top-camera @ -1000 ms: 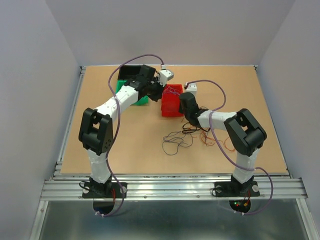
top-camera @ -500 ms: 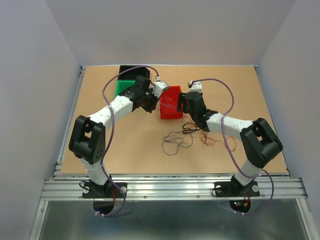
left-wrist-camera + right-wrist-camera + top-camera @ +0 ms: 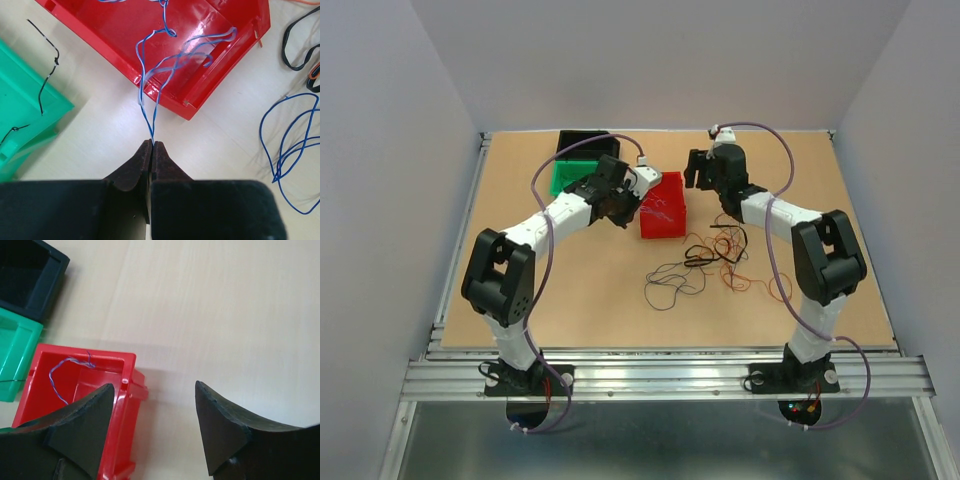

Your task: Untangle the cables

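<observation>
Blue wire (image 3: pixel 150 75) is being dropped into the red bin (image 3: pixel 220 65): its doubled end is pinched between the tightly closed jaws of the left gripper (image 3: pixel 151 145), and the rest is draped over the wall and looped inside. Nothing is held or touched by the right gripper (image 3: pixel 153 385), whose jaws are spread wide above the table (image 3: pixel 225 300) just beyond the bin's corner. A release over the bin seems called for next, after which the orange and black tangle (image 3: pixel 720 262) on the table can be tackled.
</observation>
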You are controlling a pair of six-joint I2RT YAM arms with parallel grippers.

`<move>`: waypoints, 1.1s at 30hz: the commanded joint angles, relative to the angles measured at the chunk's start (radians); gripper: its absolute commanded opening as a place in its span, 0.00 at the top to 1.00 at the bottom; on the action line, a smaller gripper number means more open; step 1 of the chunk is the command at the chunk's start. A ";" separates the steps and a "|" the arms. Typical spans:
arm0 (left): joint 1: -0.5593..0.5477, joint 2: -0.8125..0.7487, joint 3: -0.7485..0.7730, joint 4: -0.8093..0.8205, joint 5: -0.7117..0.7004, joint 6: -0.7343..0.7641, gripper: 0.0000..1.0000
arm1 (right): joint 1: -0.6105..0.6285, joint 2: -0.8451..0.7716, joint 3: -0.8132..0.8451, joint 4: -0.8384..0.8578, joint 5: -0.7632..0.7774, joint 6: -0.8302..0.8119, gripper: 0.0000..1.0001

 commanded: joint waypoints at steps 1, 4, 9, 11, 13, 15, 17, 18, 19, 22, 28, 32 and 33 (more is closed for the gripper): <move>-0.008 0.010 0.044 -0.022 -0.022 0.005 1.00 | -0.018 0.081 0.153 0.017 -0.140 -0.019 0.29; -0.016 0.019 0.068 -0.039 -0.033 -0.004 1.00 | -0.022 0.145 0.221 0.012 -0.141 -0.010 0.30; -0.028 0.031 0.093 -0.048 -0.053 -0.012 1.00 | -0.022 0.236 0.304 0.013 -0.153 0.016 0.38; -0.030 0.039 0.099 -0.051 -0.059 -0.013 1.00 | -0.023 0.272 0.334 0.013 -0.166 0.025 0.40; -0.031 0.050 0.107 -0.054 -0.065 -0.015 1.00 | -0.022 0.289 0.353 0.012 -0.189 0.030 0.41; -0.034 0.071 0.124 -0.057 -0.074 -0.012 1.00 | -0.022 0.306 0.367 0.012 -0.197 0.036 0.43; -0.036 0.088 0.159 -0.065 -0.090 -0.015 1.00 | -0.020 0.311 0.370 0.009 -0.208 0.034 0.45; -0.037 0.108 0.174 -0.066 -0.093 -0.016 1.00 | -0.022 0.308 0.364 0.010 -0.210 0.034 0.45; -0.040 0.122 0.193 -0.072 -0.101 -0.020 1.00 | -0.022 0.308 0.361 0.009 -0.208 0.034 0.45; -0.054 0.180 0.283 -0.098 -0.156 -0.023 1.00 | -0.022 0.299 0.341 0.009 -0.208 0.031 0.45; -0.086 0.313 0.458 -0.178 -0.269 -0.003 1.00 | -0.022 0.291 0.315 0.006 -0.217 0.030 0.47; -0.116 0.363 0.524 -0.216 -0.324 0.020 1.00 | -0.020 0.288 0.292 0.001 -0.200 0.022 0.51; -0.122 0.367 0.530 -0.217 -0.332 0.022 1.00 | -0.022 0.286 0.286 0.001 -0.199 0.023 0.51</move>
